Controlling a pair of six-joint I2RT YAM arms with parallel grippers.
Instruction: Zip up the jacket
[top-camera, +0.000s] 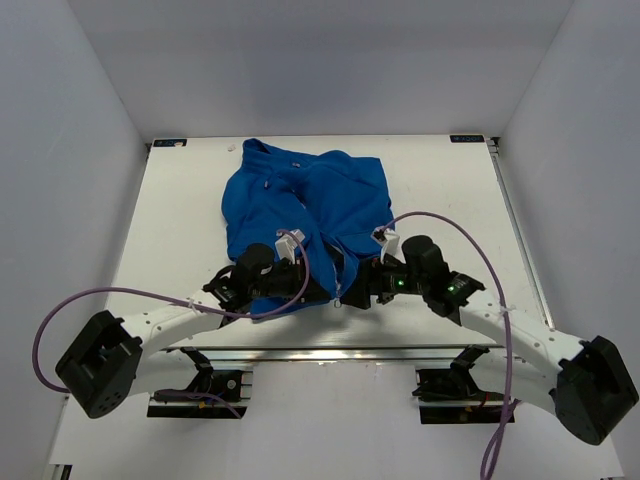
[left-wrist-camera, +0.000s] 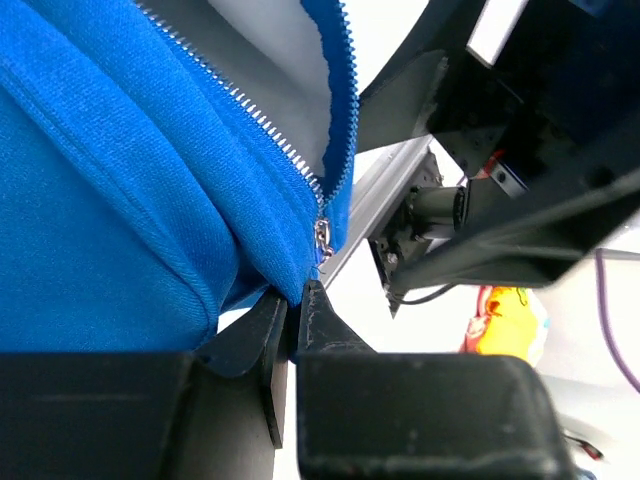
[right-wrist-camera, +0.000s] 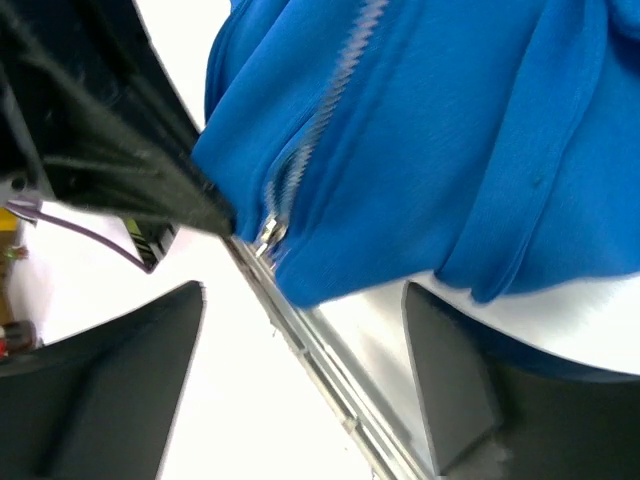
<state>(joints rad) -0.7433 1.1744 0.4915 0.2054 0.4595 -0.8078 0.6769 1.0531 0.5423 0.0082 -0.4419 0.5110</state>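
Left pincer (left-wrist-camera: 293, 302) pinching jacket (left-wrist-camera: 120, 180) hem | right pincer (right-wrist-camera: 300, 292) spread, hem between its tips

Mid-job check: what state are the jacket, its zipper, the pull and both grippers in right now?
jacket: rumpled on the table, hem toward the arms.
zipper: joined at the pull, teeth apart above it, so mostly unzipped.
pull: low, close to the hem.
left gripper: shut on the jacket's hem just below the pull.
right gripper: open, holding nothing, facing the hem.
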